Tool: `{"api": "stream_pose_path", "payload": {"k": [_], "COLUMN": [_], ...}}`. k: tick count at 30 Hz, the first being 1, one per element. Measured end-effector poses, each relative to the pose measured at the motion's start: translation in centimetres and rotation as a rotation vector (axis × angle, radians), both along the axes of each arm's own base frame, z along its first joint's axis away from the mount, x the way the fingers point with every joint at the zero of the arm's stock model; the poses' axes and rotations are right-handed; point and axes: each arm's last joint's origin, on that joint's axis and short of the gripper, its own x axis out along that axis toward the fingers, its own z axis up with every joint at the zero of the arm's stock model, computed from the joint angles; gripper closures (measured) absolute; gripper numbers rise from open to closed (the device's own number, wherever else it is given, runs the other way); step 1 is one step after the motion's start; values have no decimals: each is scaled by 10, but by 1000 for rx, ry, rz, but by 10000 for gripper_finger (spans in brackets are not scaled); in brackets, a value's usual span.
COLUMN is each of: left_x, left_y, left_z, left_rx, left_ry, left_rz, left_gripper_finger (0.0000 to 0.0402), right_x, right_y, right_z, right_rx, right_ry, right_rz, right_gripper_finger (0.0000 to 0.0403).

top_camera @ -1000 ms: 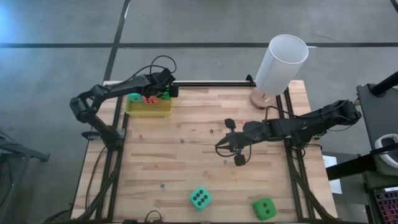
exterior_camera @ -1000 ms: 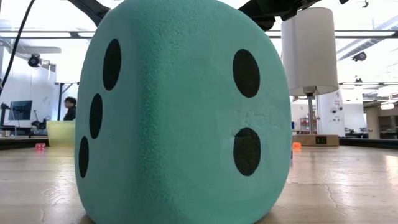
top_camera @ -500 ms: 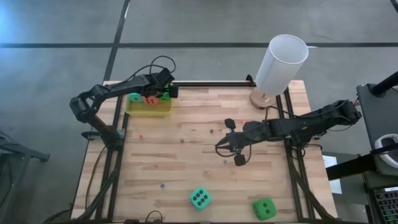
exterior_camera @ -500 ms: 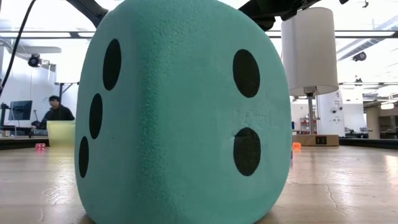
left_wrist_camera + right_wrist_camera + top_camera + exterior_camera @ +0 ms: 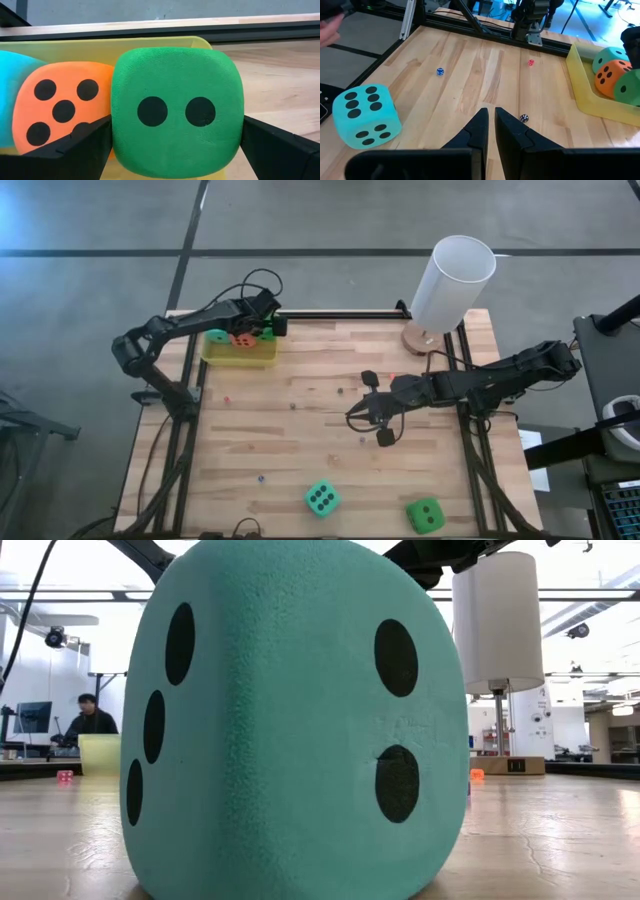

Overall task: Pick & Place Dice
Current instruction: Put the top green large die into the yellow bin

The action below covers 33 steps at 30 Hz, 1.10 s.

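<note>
Dice near the front edge: teal die and green die, both loose. Mid-counter, right claw closed, empty. At the far-left corner, left claw grips another green die over the tray (crowded); released off-centre, it could bounce out.

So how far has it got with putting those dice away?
About halfway. A teal die and an orange die already sit in the yellow tray. The left end effector grips a green die over the tray. Another teal die and green die wait at the table's near edge. The right end effector hovers shut mid-table, empty.
</note>
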Motion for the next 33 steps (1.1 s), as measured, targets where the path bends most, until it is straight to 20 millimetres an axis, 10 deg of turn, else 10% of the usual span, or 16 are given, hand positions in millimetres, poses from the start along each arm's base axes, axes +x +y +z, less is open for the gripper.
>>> {"api": "stream_pose_path", "payload": {"k": [33], "left_x": [1], "left_y": [-7], "left_z": [1], "left_rx": [110], "left_ry": [101], "left_rz": [-5], "left_gripper_finger": [4], "right_x": [0], "right_y": [0], "right_z": [0], "right_rx": [0], "right_ry": [0], "right_rz": [0], "right_gripper_finger": [374]}}
